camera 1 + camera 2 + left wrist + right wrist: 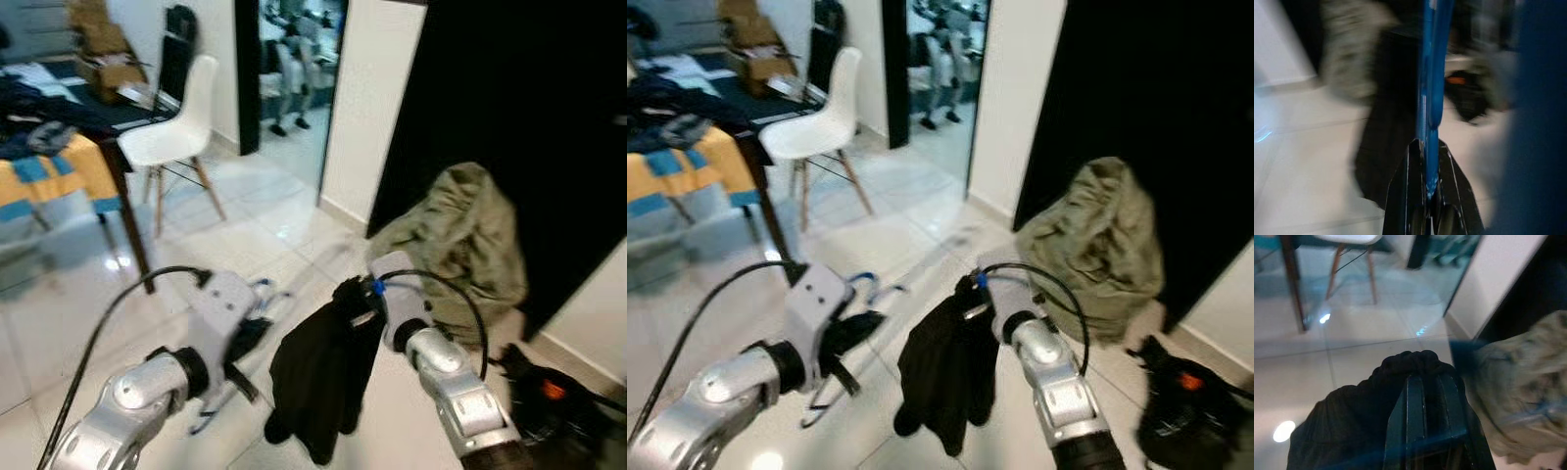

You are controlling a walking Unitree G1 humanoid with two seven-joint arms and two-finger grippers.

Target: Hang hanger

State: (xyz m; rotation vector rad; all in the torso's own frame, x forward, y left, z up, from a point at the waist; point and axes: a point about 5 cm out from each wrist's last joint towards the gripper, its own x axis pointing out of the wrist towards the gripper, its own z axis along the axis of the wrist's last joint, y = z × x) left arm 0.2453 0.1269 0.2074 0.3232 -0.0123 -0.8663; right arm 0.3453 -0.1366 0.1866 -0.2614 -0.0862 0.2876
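1. Left arm: raised, forearm reaching forward over the tiled floor (59, 304). Left gripper (1426, 161) clenched on a blue hanger (1431, 63), the fingers (1405, 196) pinching its thin bar between them.
2. Right arm: raised beside it, toward the olive sack (460, 245). Right gripper (1425, 382) closed on a black garment (318, 377), which droops from the fingertips.
3. Blue hanger: just left of the black garment.
4. White chair (181, 122): well beyond the garment.
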